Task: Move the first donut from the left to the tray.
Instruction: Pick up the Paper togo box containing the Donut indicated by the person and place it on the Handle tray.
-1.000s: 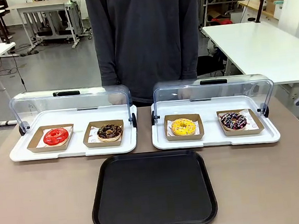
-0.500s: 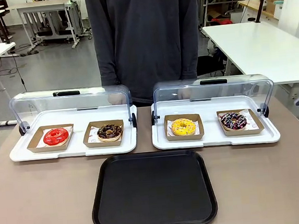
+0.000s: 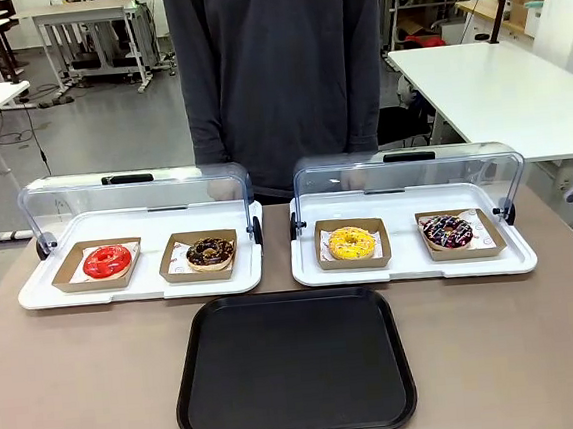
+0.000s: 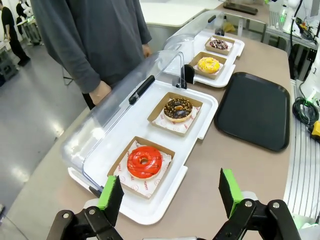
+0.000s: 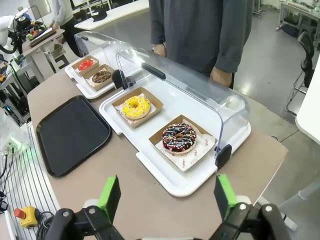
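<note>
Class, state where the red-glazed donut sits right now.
In the front view the red donut sits in its cardboard holder at the left end of the left white platter, beside the chocolate donut.

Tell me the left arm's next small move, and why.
Probably lower the left gripper toward the red donut: its jaws stand open still well away from it, the donut sits uncovered in its cardboard holder, and nothing is gripped yet.

Brown table (image 3: 81, 393), black tray (image 3: 293, 364) (nearest), left platter (image 3: 143, 290), right platter (image 3: 412, 272) behind
</note>
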`<action>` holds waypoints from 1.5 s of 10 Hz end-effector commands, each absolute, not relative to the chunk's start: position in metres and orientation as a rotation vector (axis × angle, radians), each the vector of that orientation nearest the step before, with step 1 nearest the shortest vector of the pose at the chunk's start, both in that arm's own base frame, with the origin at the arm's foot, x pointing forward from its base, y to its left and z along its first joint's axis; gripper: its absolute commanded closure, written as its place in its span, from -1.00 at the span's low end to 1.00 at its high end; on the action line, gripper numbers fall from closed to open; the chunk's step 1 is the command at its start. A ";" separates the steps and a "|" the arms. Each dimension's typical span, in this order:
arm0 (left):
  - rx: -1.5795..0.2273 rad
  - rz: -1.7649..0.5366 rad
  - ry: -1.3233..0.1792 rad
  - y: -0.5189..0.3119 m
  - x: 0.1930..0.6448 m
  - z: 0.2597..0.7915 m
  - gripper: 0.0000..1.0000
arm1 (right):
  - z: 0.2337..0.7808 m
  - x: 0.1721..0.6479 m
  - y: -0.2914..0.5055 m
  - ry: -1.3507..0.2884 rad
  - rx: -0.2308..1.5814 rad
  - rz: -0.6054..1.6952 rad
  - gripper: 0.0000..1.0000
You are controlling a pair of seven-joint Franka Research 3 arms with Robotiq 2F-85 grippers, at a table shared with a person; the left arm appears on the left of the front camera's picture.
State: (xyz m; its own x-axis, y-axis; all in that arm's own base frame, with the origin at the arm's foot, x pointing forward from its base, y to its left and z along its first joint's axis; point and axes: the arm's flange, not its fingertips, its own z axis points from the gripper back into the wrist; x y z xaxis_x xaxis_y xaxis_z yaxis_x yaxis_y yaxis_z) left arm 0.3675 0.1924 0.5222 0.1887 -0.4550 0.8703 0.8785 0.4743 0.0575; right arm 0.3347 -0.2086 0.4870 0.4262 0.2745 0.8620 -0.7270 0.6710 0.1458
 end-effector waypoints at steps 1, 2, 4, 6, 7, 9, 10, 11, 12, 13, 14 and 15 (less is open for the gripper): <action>-0.527 -1.011 -0.988 0.194 0.367 0.524 -1.00 | 0.489 0.338 -0.209 -0.961 0.566 0.667 -1.00; -0.527 -1.011 -0.988 0.194 0.367 0.524 -1.00 | 0.489 0.338 -0.209 -0.961 0.566 0.667 -1.00; -0.527 -1.011 -0.988 0.194 0.367 0.524 -1.00 | 0.489 0.338 -0.209 -0.961 0.566 0.667 -1.00; -0.527 -1.011 -0.988 0.194 0.367 0.524 -1.00 | 0.489 0.338 -0.209 -0.961 0.566 0.667 -1.00; -0.527 -1.011 -0.988 0.194 0.367 0.524 -1.00 | 0.489 0.338 -0.209 -0.961 0.566 0.667 -1.00; -0.527 -1.011 -0.988 0.194 0.367 0.524 -1.00 | 0.489 0.338 -0.209 -0.961 0.566 0.667 -1.00; -0.527 -1.011 -0.988 0.194 0.367 0.524 -1.00 | 0.489 0.338 -0.209 -0.961 0.566 0.667 -1.00; -0.527 -1.011 -0.988 0.194 0.367 0.524 -1.00 | 0.489 0.338 -0.209 -0.961 0.566 0.667 -1.00; -0.527 -1.011 -0.988 0.194 0.367 0.524 -1.00 | 0.489 0.338 -0.209 -0.961 0.566 0.667 -1.00; -0.527 -1.011 -0.988 0.194 0.367 0.524 -1.00 | 0.489 0.338 -0.209 -0.961 0.566 0.667 -1.00; -0.527 -1.011 -0.988 0.194 0.367 0.524 -1.00 | 0.489 0.338 -0.209 -0.961 0.566 0.667 -1.00; -0.527 -1.011 -0.988 0.194 0.367 0.524 -1.00 | 0.489 0.338 -0.209 -0.961 0.566 0.667 -1.00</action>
